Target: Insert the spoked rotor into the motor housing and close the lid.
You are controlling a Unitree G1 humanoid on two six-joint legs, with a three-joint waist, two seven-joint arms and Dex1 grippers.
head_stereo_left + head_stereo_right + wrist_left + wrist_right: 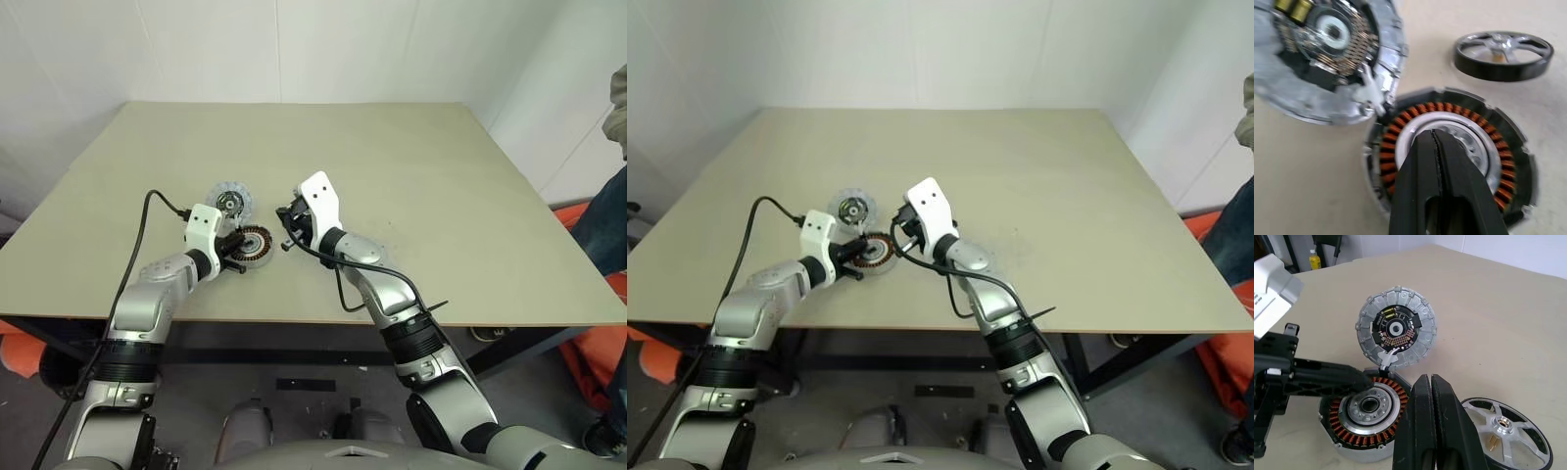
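The motor housing (pixel 1449 147), a ring of copper windings around a silvery centre, lies on the table (pixel 411 166). My left gripper (pixel 1435 134) is shut with nothing in it, its tips over the housing's silvery centre. The lid (pixel 1396 328), pale grey with a scalloped rim and a dark circuit centre, sits just behind the housing (pixel 263 245), with its rim meeting the housing's edge. The spoked rotor (pixel 1508 431), a black ring with silvery spokes, lies flat beside the housing. My right gripper (pixel 1431 378) is shut and empty, hovering between housing and rotor.
A person (pixel 612 196) stands at the table's right side, by an orange object (pixel 588 362) on the floor. A black cable (pixel 137 245) runs back along my left arm. The white wall (pixel 294 49) stands behind the table's far edge.
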